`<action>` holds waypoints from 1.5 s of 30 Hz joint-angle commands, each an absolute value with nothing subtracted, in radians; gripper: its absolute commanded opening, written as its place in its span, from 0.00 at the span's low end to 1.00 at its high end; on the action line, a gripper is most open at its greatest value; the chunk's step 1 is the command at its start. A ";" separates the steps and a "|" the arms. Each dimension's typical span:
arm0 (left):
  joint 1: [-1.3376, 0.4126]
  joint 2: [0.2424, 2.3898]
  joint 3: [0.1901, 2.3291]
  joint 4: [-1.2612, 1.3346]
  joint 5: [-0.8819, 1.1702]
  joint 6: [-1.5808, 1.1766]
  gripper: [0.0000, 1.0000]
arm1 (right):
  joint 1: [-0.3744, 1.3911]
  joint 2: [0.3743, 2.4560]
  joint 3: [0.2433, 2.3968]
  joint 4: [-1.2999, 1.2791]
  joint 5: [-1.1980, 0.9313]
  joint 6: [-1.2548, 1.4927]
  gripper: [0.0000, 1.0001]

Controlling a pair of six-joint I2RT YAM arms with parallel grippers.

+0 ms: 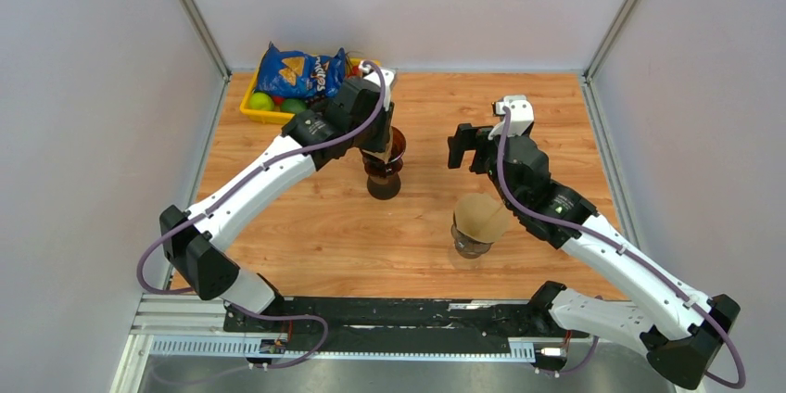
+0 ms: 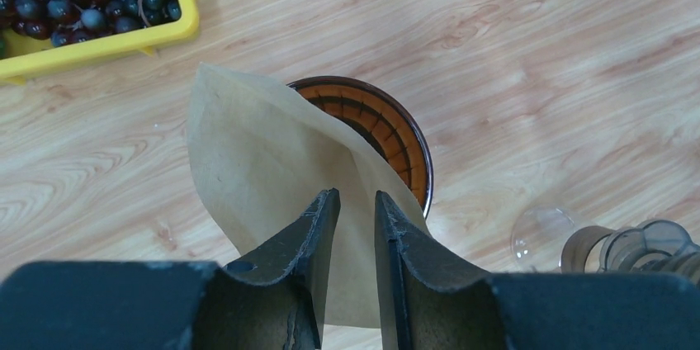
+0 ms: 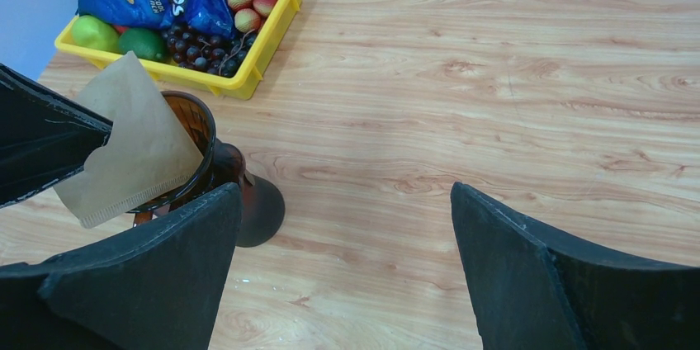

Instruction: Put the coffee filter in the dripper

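Left gripper (image 2: 356, 198) is partly open at the folded brown coffee filter (image 2: 256, 168), tilted across the left side of the amber dripper (image 2: 390, 131); I cannot tell whether they touch. Right gripper (image 3: 345, 191) hangs wide open, empty, to the right.

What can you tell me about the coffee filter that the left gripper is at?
The coffee filter is tan, unbleached-looking paper, folded flat into a fan with a crimped seam along one edge. The left gripper is partly open at it. It stands tilted over the brown ribbed dripper, covering part of the opening, not seated inside. Contact with the rim is unclear.
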State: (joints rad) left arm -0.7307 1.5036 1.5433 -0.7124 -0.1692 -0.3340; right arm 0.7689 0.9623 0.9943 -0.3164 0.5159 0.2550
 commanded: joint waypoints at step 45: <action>-0.733 1.712 1.588 -0.748 -0.181 -0.308 0.25 | 0.762 0.972 0.983 -0.282 0.577 0.219 1.00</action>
